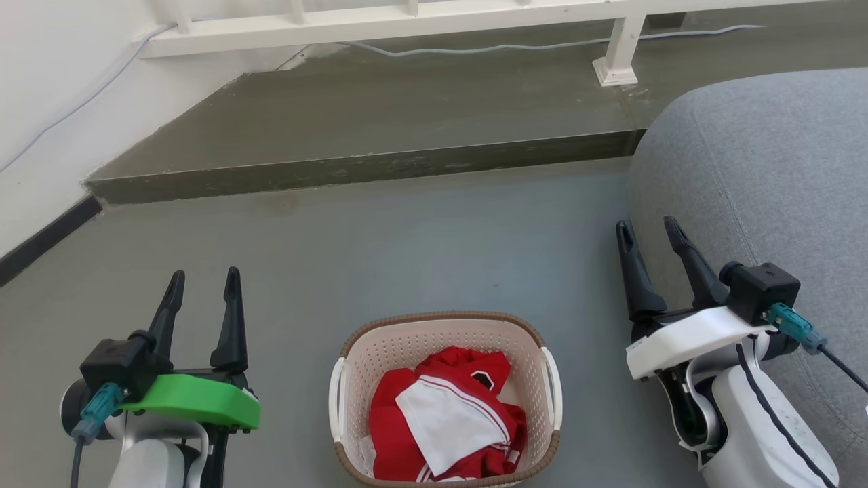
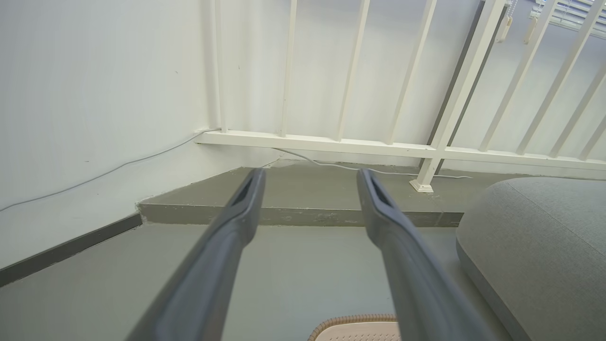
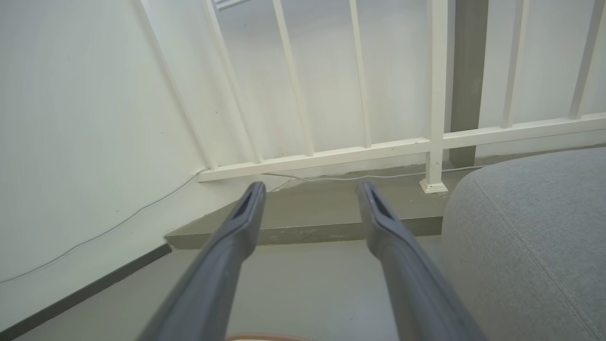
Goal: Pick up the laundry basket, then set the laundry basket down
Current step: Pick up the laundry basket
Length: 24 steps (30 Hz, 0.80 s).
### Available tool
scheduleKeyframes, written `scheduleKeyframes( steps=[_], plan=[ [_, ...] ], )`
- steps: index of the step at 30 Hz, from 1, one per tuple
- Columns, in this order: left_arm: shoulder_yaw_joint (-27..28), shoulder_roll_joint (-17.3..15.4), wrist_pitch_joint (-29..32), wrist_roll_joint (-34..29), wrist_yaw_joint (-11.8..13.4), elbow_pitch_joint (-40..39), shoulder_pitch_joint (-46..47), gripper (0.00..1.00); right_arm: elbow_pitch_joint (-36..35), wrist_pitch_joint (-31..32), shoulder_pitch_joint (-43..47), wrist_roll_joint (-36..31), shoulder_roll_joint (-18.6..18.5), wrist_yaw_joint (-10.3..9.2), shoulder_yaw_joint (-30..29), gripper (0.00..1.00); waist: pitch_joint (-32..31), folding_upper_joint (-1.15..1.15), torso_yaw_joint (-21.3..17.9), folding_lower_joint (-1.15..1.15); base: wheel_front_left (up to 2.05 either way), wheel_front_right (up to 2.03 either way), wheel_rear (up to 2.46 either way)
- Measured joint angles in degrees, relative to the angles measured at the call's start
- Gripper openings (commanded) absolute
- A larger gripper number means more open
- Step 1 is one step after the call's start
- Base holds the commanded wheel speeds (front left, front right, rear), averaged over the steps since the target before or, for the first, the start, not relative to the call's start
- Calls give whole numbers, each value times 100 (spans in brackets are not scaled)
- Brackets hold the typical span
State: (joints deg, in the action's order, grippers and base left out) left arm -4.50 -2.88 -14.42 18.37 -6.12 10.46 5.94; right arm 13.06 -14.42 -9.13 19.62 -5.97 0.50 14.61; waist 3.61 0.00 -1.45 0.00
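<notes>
A: Left gripper (image 1: 205, 272) and right gripper (image 1: 647, 222): both spread wide, holding nothing.
B: Basket (image 1: 441, 316)?
A: On the floor (image 1: 407, 244) between them, apart from both, clothes (image 1: 447, 413) inside. Handles (image 1: 555, 390) untouched. I'd say pick-up not started; lift and set-down both left.

nothing legible: no words, numbers or brand. the red garment (image 1: 397, 413) in the laundry basket (image 1: 441, 316), which sits between the left gripper (image 1: 205, 273) and the right gripper (image 1: 645, 222), carries a small dark emblem (image 1: 483, 379), too small to read.
</notes>
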Motion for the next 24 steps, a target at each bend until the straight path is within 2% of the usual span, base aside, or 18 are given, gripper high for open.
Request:
scheduleKeyframes(
  steps=[12,24],
  plan=[
    [120,13,0,0,-40,-14,0,100,43,0,0,-110,58,52,-10,100,105,0,-81,0,0,0,0],
    [159,18,0,0,-68,-46,97,100,65,0,-9,-111,116,48,-103,100,468,0,-243,0,0,0,0]
  ],
)
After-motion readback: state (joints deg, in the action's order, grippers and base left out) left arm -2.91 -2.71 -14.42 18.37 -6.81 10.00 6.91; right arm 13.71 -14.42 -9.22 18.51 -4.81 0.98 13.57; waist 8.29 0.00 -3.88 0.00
